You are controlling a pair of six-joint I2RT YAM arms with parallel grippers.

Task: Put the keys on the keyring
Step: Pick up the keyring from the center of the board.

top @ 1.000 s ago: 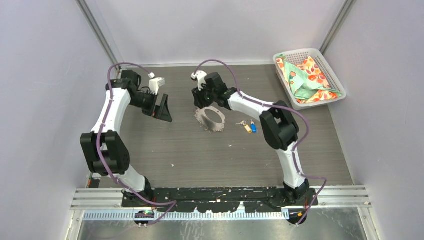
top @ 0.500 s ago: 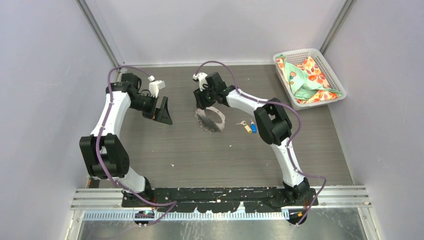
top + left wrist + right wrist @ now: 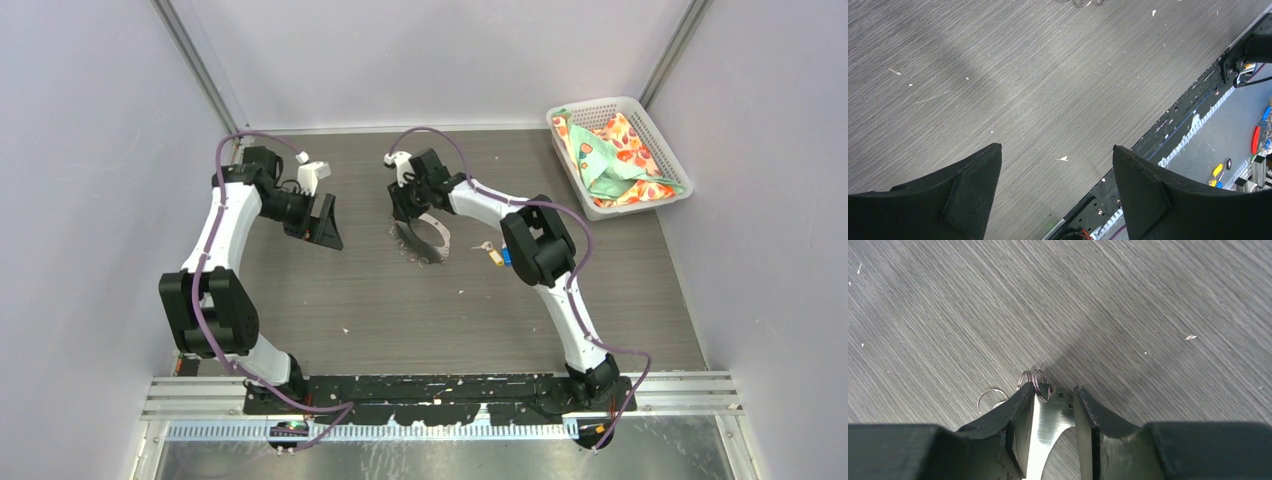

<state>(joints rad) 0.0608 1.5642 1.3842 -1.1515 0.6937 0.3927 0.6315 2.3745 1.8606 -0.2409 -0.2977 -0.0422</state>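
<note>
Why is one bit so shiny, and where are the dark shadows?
Right wrist view: glare whitens the metal of the keyring, and a dark shadow streaks up-right across the table. Left wrist view: a soft, broad shadow band crosses the upper left.

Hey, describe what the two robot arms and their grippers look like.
The left arm and right arm both have white links joined by bulky black joints. A purple cable loops along each. The left gripper and right gripper each end in two matte black wedge-shaped fingers.

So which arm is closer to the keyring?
Right. The right gripper straddles the keyring at its far edge; the left gripper hovers well off to the left, touching nothing.
</note>
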